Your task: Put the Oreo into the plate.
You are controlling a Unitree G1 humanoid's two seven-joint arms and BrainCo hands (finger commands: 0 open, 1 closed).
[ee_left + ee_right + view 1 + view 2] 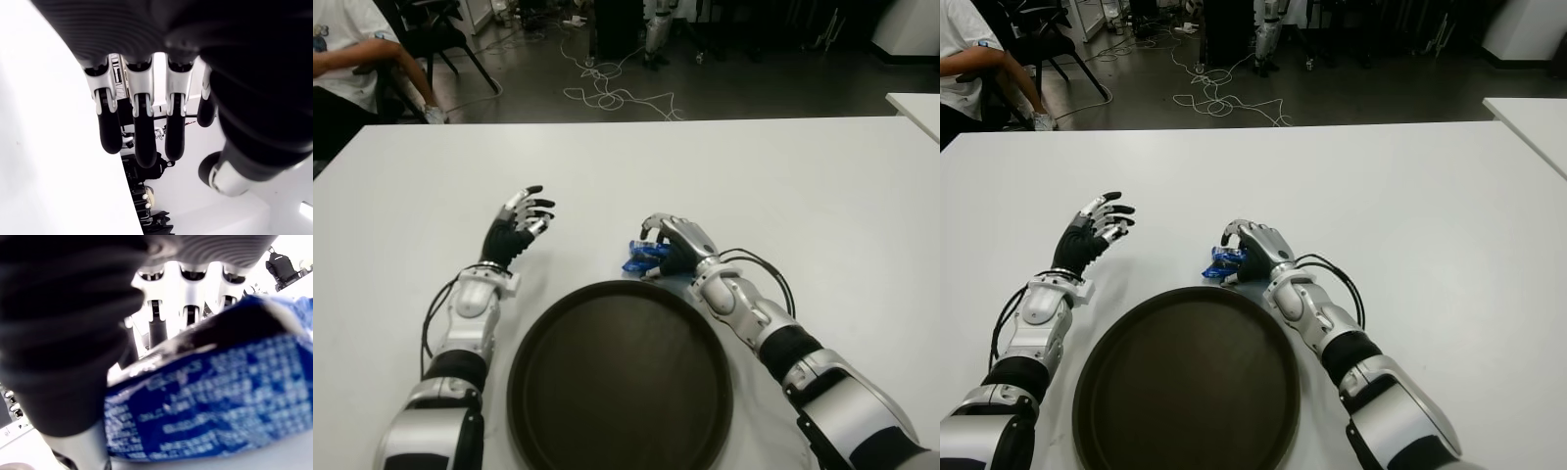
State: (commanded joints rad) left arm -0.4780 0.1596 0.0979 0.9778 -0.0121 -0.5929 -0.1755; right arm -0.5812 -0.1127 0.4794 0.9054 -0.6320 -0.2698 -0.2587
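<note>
At the bottom centre of your head view sits the round dark plate [619, 377], bare inside, on the white table [822, 186]. Just past its far rim, a little right of centre, your right hand [671, 245] curls down over the blue Oreo packet [641, 258], fingers arched across the top and thumb against the side. The packet lies on the table just outside the plate, not in it. In the right wrist view the blue wrapper [215, 401] fills the lower half of the frame, with fine white print across it; the lettering is too blurred for you to read, and no brand name can be made out. The fingers [188, 316] show above the wrapper, bent toward it.

Left of the plate, at mid-frame, your left hand [519, 230] is raised with the fingers spread loosely and nothing between them. The left wrist view confirms it: its black fingertips [110, 134] hang apart with only white table and room behind.

Farther off, beyond the table's far edge, you see a tangle of white cable [607, 93] on the dark floor at the top centre, and a seated person [347, 59] in a white shirt in the upper left corner, beside a black chair [440, 34].
</note>
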